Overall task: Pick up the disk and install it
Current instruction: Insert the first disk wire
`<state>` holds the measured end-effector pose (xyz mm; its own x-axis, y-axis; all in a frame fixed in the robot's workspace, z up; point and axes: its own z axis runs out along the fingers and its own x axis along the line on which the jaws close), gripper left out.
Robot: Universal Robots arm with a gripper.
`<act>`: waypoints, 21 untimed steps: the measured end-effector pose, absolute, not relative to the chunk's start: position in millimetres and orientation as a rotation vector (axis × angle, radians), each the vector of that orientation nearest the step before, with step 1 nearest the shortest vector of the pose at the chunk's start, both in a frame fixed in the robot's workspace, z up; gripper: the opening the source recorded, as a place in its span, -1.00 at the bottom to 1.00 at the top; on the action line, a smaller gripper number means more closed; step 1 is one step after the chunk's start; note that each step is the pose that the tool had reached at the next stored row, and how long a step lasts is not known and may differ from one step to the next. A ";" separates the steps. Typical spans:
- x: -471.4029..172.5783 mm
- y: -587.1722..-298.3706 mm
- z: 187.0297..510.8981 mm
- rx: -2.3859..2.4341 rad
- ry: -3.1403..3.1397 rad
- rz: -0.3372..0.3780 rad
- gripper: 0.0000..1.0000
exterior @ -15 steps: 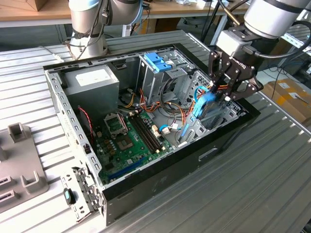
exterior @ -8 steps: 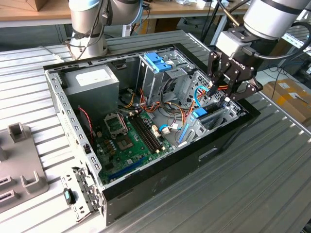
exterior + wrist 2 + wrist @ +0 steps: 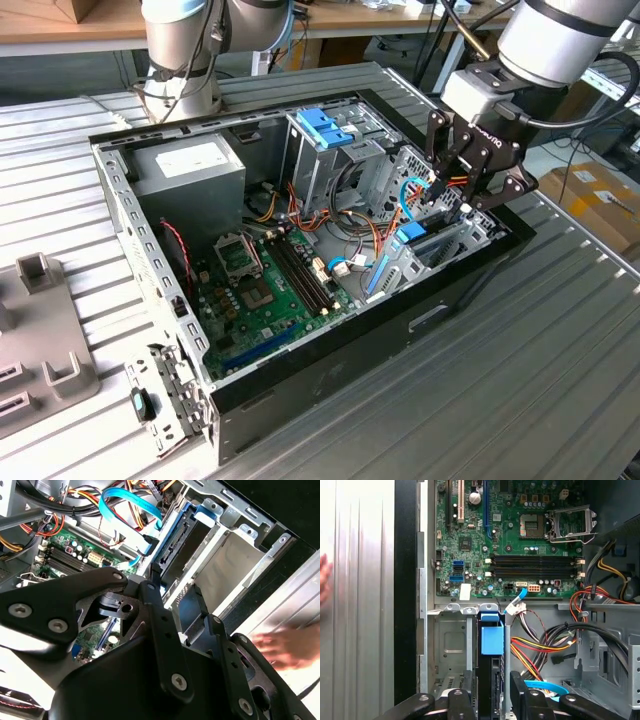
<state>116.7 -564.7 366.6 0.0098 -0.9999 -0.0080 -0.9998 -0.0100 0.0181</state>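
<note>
The disk [image 3: 412,236] stands on edge in a drive bay slot at the exterior view's right end of the open computer case [image 3: 130,215]. Its light-blue carrier [image 3: 491,637] shows from above, and its dark connector edge [image 3: 180,542] shows in the second wrist view. My gripper [image 3: 452,205] hangs just over that bay. In both wrist views the black fingers [image 3: 519,695] stand apart on either side of the disk's end, with gaps showing, so the gripper [image 3: 491,692] reads as open. The lower part of the disk is hidden in the bay.
A green motherboard [image 3: 265,285] covers the case floor, with a grey power-supply box [image 3: 190,165] and a tall cage with a blue bracket [image 3: 325,125] behind. Loose blue, orange and black cables [image 3: 545,647] crowd beside the bay. A blurred hand [image 3: 285,647] lies on the table outside the case.
</note>
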 end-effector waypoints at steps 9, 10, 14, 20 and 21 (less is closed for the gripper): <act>116.7 -564.5 368.0 2.226 -2.204 -0.025 -0.15; 116.7 -564.5 368.7 2.226 -2.204 -0.025 -0.15; 116.7 -564.6 376.7 2.226 -2.204 -0.026 -0.15; 116.7 -564.5 378.2 2.225 -2.204 -0.025 -0.15; 116.7 -564.5 379.4 2.226 -2.204 -0.025 -0.15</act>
<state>116.7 -564.5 379.4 0.0099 -0.9999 -0.0047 -0.9998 -0.0099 0.0181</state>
